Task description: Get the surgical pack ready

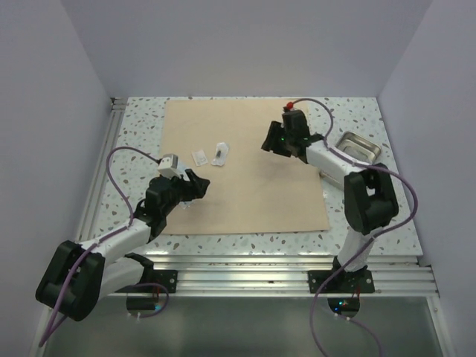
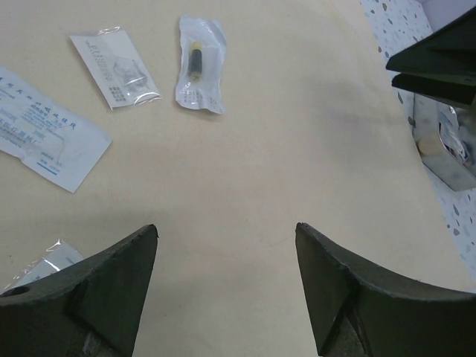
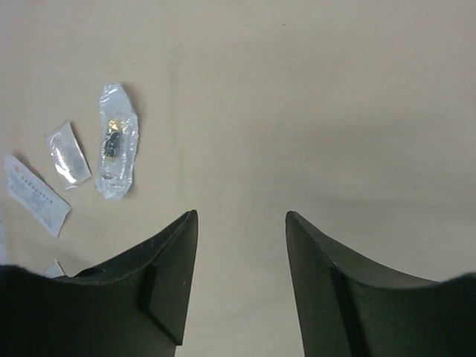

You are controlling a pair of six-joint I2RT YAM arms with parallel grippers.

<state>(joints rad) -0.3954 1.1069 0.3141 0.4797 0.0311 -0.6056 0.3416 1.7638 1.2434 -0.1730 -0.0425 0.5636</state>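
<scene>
The surgical pack's tan wrap sheet (image 1: 245, 178) lies spread flat on the table. Small white sachets (image 1: 200, 156) (image 1: 221, 153) rest on its left part. The left wrist view shows three of them in a row (image 2: 44, 130) (image 2: 115, 69) (image 2: 198, 65), and a fourth (image 2: 41, 264) by the left finger. The steel tray (image 1: 355, 146) stands off the sheet at the right. My left gripper (image 1: 199, 184) (image 2: 227, 227) hovers open just below the sachets, with nothing between its jaws. My right gripper (image 1: 266, 143) (image 3: 242, 214) hangs open over the sheet, right of the sachets (image 3: 117, 141), also holding nothing.
Speckled tabletop (image 1: 141, 134) borders the sheet on all sides. Pale grey walls close in the left, back and right. An aluminium rail (image 1: 245, 264) runs along the near edge. In the left wrist view the right gripper's dark fingers (image 2: 439, 63) show above the tray (image 2: 446, 149).
</scene>
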